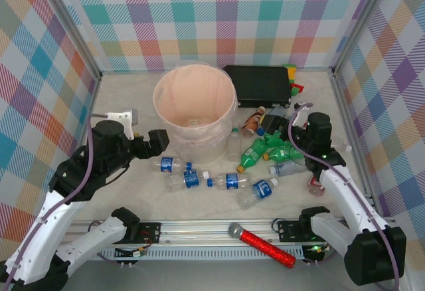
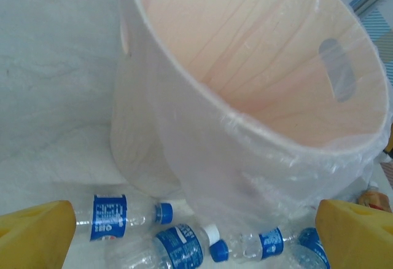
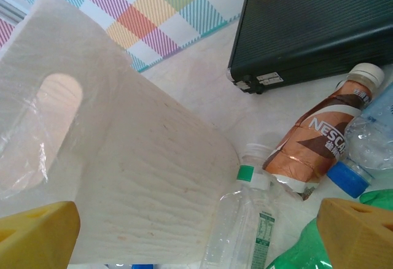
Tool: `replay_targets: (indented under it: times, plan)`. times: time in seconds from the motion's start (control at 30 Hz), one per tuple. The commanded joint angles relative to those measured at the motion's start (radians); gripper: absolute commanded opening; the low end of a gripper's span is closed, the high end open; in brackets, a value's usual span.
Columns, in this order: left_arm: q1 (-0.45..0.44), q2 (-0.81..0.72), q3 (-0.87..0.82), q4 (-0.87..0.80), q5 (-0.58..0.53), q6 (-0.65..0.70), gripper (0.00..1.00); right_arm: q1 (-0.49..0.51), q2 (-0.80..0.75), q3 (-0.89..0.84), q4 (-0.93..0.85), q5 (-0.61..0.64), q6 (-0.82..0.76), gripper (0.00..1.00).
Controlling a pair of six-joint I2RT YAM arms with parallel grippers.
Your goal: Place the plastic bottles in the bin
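Nearest you, a red glittery microphone (image 1: 261, 239) lies at the near edge. Beyond it, clear blue-labelled bottles (image 1: 229, 182) lie scattered at 6 o'clock from the bin (image 1: 202, 141), green bottles (image 1: 265, 151) at 4 o'clock, and the brown Nescafé bottle (image 1: 253, 121) at 3. Your left gripper (image 1: 157, 142) hangs released at the bin's 7 o'clock. Your right gripper (image 3: 196, 238) is spread wide, empty, over the green bottles. The bin stands upright, with a black case (image 1: 259, 84) at its 2 o'clock.

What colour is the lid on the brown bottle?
The brown plastic bottle's lid is cream-white; right wrist view.
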Motion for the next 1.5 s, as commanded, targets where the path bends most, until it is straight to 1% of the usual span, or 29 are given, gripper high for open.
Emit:
replay_targets:
  times: [0.0, 0.1, 0.17, 0.27, 0.4, 0.5, 0.57, 0.63, 0.77, 0.9, 1.03, 1.13, 1.2, 1.33, 1.47]
  plan:
    - [-0.006, -0.030, -0.068, 0.012, 0.090, -0.044, 1.00, 0.008, 0.013, 0.087, -0.175, 0.022, -0.039, 0.99]
    - [-0.010, -0.043, -0.125, 0.066, 0.172, -0.051, 1.00, 0.009, 0.007, 0.146, -0.349, 0.074, -0.050, 0.99]
    - [-0.021, -0.056, -0.157, 0.098, 0.200, -0.053, 1.00, 0.012, 0.004, 0.205, -0.508, 0.140, -0.067, 0.99]
    - [-0.046, -0.094, -0.195, 0.145, 0.224, -0.040, 1.00, 0.012, -0.004, 0.262, -0.683, 0.156, -0.082, 0.99]
    - [-0.072, -0.145, -0.222, 0.167, 0.257, -0.017, 1.00, 0.016, -0.037, 0.258, -0.808, 0.100, -0.043, 1.00]
    - [-0.089, -0.180, -0.252, 0.192, 0.293, -0.034, 1.00, 0.024, -0.054, 0.248, -0.877, 0.089, 0.013, 0.97]
    - [-0.106, -0.191, -0.262, 0.200, 0.295, -0.042, 1.00, 0.037, -0.059, 0.253, -0.944, 0.110, 0.039, 0.94]
    - [-0.125, -0.205, -0.267, 0.198, 0.267, -0.036, 1.00, 0.045, -0.072, 0.241, -0.991, 0.132, 0.081, 0.94]
    - [-0.132, -0.226, -0.257, 0.185, 0.209, 0.008, 1.00, 0.066, -0.104, 0.170, -1.015, 0.081, 0.186, 0.86]
    - [-0.131, -0.216, -0.237, 0.187, 0.211, 0.043, 1.00, 0.120, -0.108, 0.108, -1.029, 0.070, 0.276, 0.86]
    - [-0.132, -0.201, -0.225, 0.179, 0.207, 0.068, 1.00, 0.204, -0.110, 0.041, -1.008, 0.050, 0.397, 0.86]
    - [-0.132, -0.201, -0.223, 0.173, 0.194, 0.082, 1.00, 0.268, -0.122, -0.002, -0.982, 0.072, 0.482, 0.86]
    - [-0.131, -0.204, -0.222, 0.166, 0.188, 0.089, 1.00, 0.290, -0.127, -0.041, -0.955, 0.077, 0.530, 0.86]
    - [-0.132, -0.211, -0.212, 0.156, 0.183, 0.092, 1.00, 0.306, -0.126, -0.136, -0.837, 0.054, 0.599, 0.83]
    - [-0.131, -0.211, -0.208, 0.143, 0.177, 0.094, 0.99, 0.324, -0.088, -0.188, -0.715, 0.033, 0.647, 0.83]
